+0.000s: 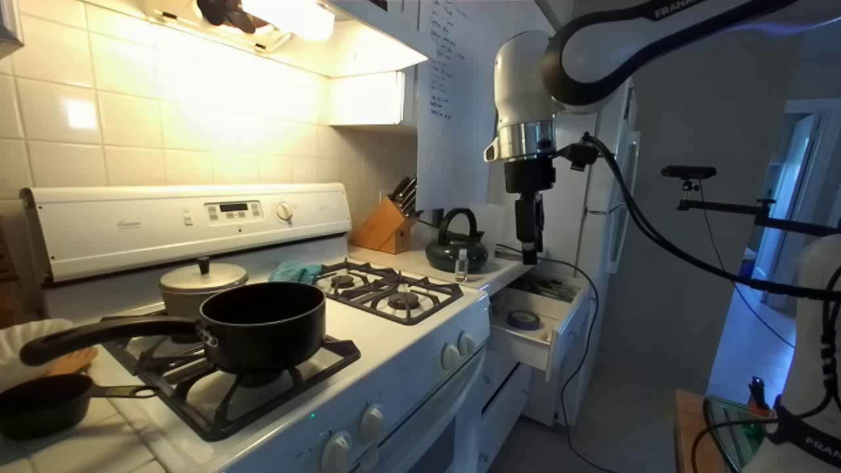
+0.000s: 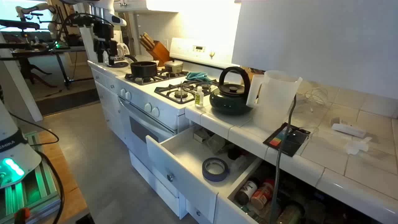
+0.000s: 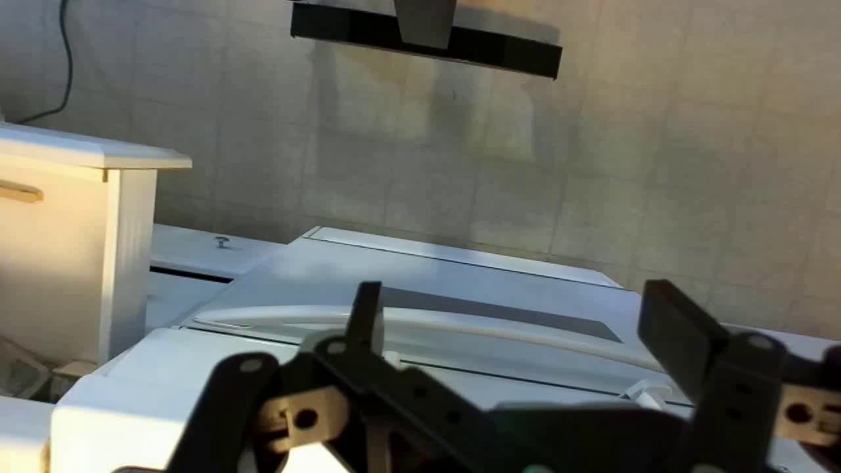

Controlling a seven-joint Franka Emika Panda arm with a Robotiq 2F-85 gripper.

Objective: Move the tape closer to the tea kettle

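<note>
The tape, a blue roll, lies flat in an open drawer in both exterior views (image 1: 523, 324) (image 2: 214, 178). The tea kettle, rounded, dark and shiny with an arched black handle, stands on the counter above the drawer, in both exterior views (image 1: 453, 256) (image 2: 229, 104). My gripper hangs fingers down in mid-air, apart from tape and kettle, in both exterior views (image 1: 529, 253) (image 2: 106, 59). In the wrist view my gripper (image 3: 514, 295) has its fingers wide apart with nothing between them. Tape and kettle are out of the wrist view.
The open drawer (image 2: 183, 183) juts out below the counter. A small bottle (image 2: 199, 98) and a translucent pitcher (image 2: 275, 99) flank the kettle. A black pot (image 1: 263, 335) and a lidded pot (image 1: 204, 289) stand on the stove. The stove (image 3: 427, 263) fills the wrist view's lower middle.
</note>
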